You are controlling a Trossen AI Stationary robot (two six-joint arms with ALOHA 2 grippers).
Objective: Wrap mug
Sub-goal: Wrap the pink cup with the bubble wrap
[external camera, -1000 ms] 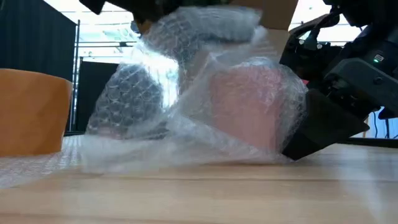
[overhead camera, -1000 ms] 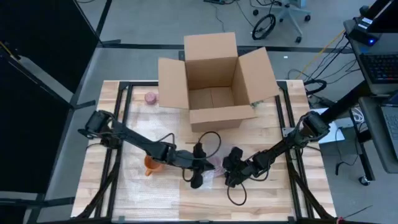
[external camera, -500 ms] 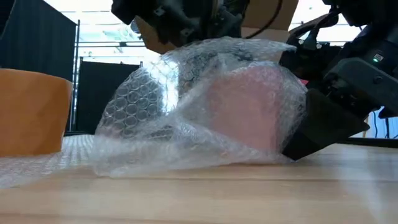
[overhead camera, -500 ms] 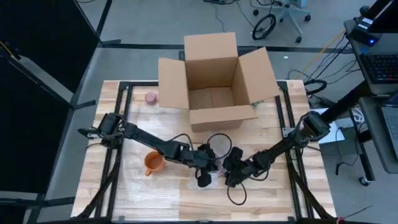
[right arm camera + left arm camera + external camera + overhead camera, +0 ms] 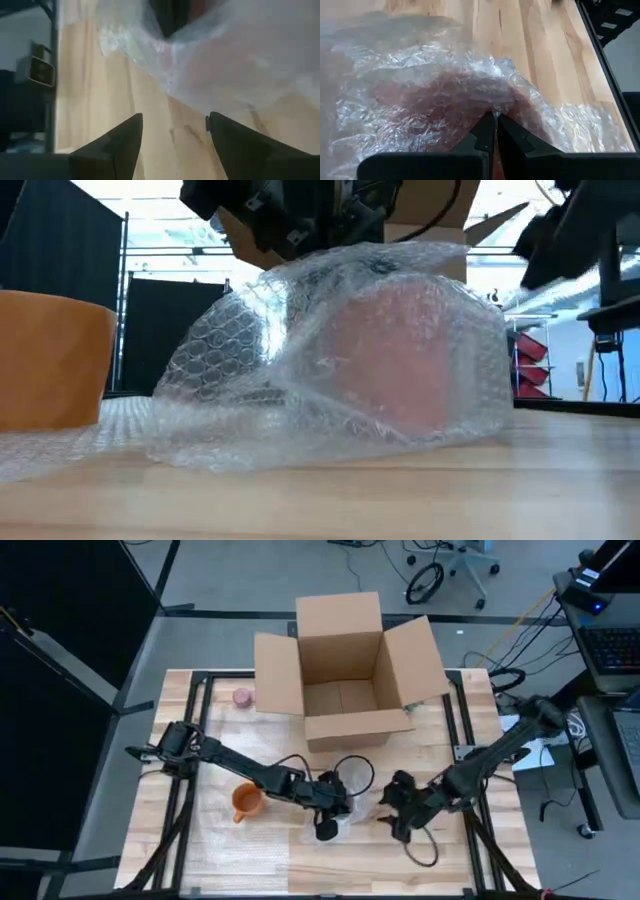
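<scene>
A: Where is the mug?

B: The pink mug (image 5: 400,350) lies on its side on the wooden table (image 5: 200,850), covered by a sheet of bubble wrap (image 5: 250,370). In the low view the wrap domes over it and trails flat along the tabletop toward the orange cup (image 5: 45,360).

A: And the left gripper?

B: The left gripper (image 5: 494,120) sits on top of the bundle. Its two dark fingers (image 5: 482,135) are pressed together with only a sliver between them, pinching a fold of the bubble wrap right at the tips. The pink of the mug shows through the film just ahead of the jaws.

A: The right one?

B: The right gripper (image 5: 172,130) is apart from the bundle, on the far side of it from the orange cup. Its jaws are spread wide with bare table between them and nothing held. The wrapped mug lies just beyond the fingertips, not touching them.

A: Anything else on the table?

B: An open cardboard box (image 5: 345,670) stands at the far edge, flaps out, well apart from both sets of jaws. A small pink object (image 5: 241,697) lies beside the box; I cannot tell what it is.
</scene>
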